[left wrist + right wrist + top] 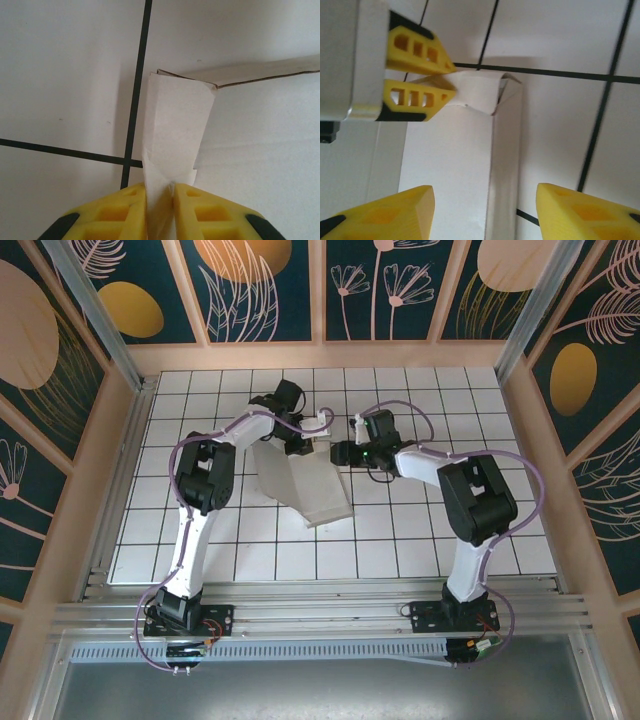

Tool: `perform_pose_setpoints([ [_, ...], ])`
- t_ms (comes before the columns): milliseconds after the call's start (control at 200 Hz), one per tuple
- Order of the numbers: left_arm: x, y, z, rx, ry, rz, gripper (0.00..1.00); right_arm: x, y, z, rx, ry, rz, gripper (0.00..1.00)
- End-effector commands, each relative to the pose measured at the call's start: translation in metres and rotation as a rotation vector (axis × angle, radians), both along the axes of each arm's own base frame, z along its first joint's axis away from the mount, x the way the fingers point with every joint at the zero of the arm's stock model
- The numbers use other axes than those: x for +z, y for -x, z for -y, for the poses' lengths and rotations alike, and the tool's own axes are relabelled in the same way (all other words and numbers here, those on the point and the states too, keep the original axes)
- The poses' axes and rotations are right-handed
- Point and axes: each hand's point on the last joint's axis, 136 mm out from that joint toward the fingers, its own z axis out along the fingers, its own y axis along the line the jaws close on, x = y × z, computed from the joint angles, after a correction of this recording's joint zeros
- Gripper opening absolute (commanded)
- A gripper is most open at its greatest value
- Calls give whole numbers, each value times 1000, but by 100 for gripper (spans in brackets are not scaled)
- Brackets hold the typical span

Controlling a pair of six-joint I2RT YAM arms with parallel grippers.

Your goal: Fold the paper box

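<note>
I see the paper box lying partly folded near the middle of the table, between my two arms. My left gripper is pinched tight on a thin upright flap at the box's 12 o'clock corner. My right gripper hovers just beside it, toward 3 o'clock, its fingers spread wide and gripping nothing.

White gridded table — floral walls

No legible text, label, brand, number or sign; paper box plain white, unmarked.
</note>
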Motion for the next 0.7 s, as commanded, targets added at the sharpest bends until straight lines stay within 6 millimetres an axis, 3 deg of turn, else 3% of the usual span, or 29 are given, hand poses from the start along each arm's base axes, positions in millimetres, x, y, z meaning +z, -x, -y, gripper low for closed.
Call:
perform_pose_setpoints([
  [0, -46, 19, -26, 47, -145, -122, 20, -13, 8, -18, 49, -50, -12, 56],
  [205, -44, 21, -31, 62, -170, -127, 20, -37, 15, -16, 32, 26, -12, 54],
  [330, -41, 22, -32, 61, -176, -127, 22, -52, 8, 0, -31, 131, 14, 37],
  [445, -39, 22, -34, 64, -183, -121, 32, -52, 8, 6, -47, 153, 43, 22],
  [696, -43, 15, -38, 80, -208, -99, 37, -59, 17, 2, -8, 147, 16, 15],
])
